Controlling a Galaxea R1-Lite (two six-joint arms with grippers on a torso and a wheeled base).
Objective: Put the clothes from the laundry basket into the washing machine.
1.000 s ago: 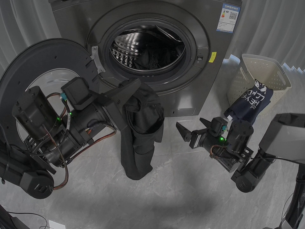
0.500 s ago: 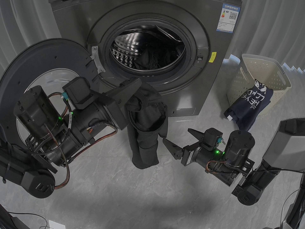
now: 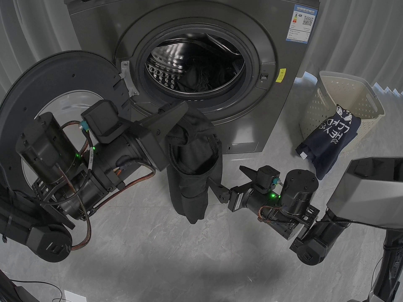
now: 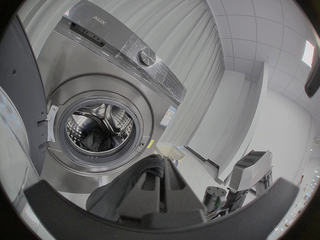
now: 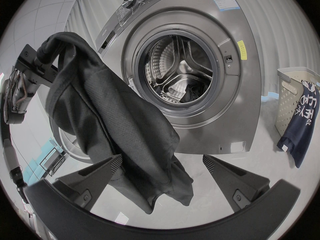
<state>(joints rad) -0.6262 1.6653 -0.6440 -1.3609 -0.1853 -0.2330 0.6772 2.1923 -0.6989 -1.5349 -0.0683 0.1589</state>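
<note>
Grey tiled floor (image 3: pixel 210 256) underfoot, pale curtain (image 3: pixel 357 30) behind, and the washer (image 3: pixel 268 118) stands dead centre. Its door (image 3: pixel 54 76) is swung wide open on the washer's left. Look into the drum (image 3: pixel 166 66): a dark heap of clothes (image 3: pixel 201 78) lies at the bottom, inside the washer's round opening.

Over to the right of the washer, just beside its front corner, the basket (image 3: pixel 336 82) sits on the floor. A navy shirt (image 3: pixel 331 139) with white lettering is draped over its near rim. Most of it hangs down the outside wall, and the lowest corner reaches the floor.

Now the action in front of the washer. The left gripper (image 3: pixel 182 112) is up just below the lip of the washer's opening, jaws pressed together on the top of a black garment (image 3: pixel 193 168). That garment dangles straight down in front of the washer's lower panel, off the floor.

The right gripper (image 3: pixel 226 178) is low in front of the washer, on the basket side of the garment, pointing at it. Its jaws are spread wide apart, one tip right at the garment's edge, the cloth's lower folds hanging across the gap, nothing clamped.
</note>
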